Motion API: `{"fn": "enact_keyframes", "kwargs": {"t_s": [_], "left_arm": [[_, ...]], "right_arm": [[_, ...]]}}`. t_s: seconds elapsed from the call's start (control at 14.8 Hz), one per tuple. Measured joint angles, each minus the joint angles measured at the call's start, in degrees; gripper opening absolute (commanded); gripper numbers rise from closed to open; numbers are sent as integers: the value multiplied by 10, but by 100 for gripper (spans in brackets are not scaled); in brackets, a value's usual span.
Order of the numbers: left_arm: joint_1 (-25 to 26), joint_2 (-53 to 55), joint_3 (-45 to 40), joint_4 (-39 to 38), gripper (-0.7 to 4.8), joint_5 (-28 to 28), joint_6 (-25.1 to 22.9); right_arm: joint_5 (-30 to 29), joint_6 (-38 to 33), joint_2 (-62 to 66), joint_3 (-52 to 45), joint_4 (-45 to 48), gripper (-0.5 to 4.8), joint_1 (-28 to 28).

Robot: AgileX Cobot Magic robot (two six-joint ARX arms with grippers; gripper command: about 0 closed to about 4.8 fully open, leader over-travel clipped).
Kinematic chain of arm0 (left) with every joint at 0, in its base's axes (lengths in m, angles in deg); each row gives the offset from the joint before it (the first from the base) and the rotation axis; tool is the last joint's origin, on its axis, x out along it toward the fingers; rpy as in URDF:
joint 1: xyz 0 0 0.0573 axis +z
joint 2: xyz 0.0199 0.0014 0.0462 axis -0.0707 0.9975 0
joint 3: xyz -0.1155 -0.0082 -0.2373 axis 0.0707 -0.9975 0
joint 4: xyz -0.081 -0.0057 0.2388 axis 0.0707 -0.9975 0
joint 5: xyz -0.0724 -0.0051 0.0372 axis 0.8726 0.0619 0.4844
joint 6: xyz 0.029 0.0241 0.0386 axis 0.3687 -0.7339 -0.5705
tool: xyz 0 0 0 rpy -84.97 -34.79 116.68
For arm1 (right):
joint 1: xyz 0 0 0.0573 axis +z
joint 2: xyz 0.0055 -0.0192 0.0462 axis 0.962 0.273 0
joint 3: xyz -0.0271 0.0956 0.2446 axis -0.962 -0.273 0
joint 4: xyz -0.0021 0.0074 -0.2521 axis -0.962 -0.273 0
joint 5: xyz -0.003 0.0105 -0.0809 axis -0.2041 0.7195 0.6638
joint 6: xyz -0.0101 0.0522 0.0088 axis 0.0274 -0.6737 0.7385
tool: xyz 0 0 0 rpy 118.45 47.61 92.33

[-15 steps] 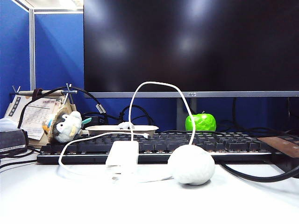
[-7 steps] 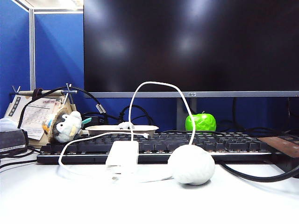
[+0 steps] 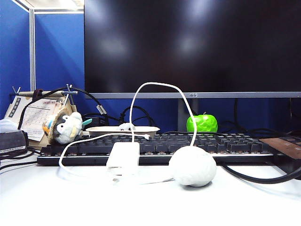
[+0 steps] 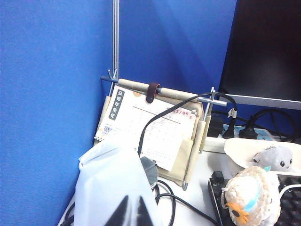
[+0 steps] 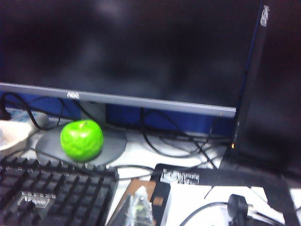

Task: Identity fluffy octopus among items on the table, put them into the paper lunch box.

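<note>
The fluffy octopus (image 3: 126, 126) lies in the paper lunch box (image 3: 101, 130) behind the keyboard, with only its pale grey head showing over the rim. In the left wrist view the octopus (image 4: 277, 157) sits inside the lunch box (image 4: 235, 151), behind the bird plush (image 4: 251, 197). My left gripper (image 4: 132, 213) is shut and empty, far from the box, over a white plastic bag (image 4: 110, 188). My right gripper (image 5: 138, 211) is shut and empty, beside the keyboard's end (image 5: 56, 193). Neither gripper shows in the exterior view.
A bird plush (image 3: 66, 127) leans against a calendar stand (image 3: 35, 115) at the left. A white charger (image 3: 123, 154) with its looping cable, and a white ball (image 3: 193, 165), sit before the keyboard (image 3: 188, 146). A green apple (image 3: 201, 123) rests on the monitor foot.
</note>
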Motion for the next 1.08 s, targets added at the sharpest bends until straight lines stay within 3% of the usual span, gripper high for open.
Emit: {"fn": "enact_keyframes", "kwargs": {"t_s": [0.68, 1.08], "left_arm": [[0, 0, 0, -3, 25, 0, 0], [0, 0, 0, -3, 25, 0, 0]], "right_arm": [[-1, -24, 0, -63, 3, -6, -1], [-3, -26, 0, -63, 4, -6, -38]]}}
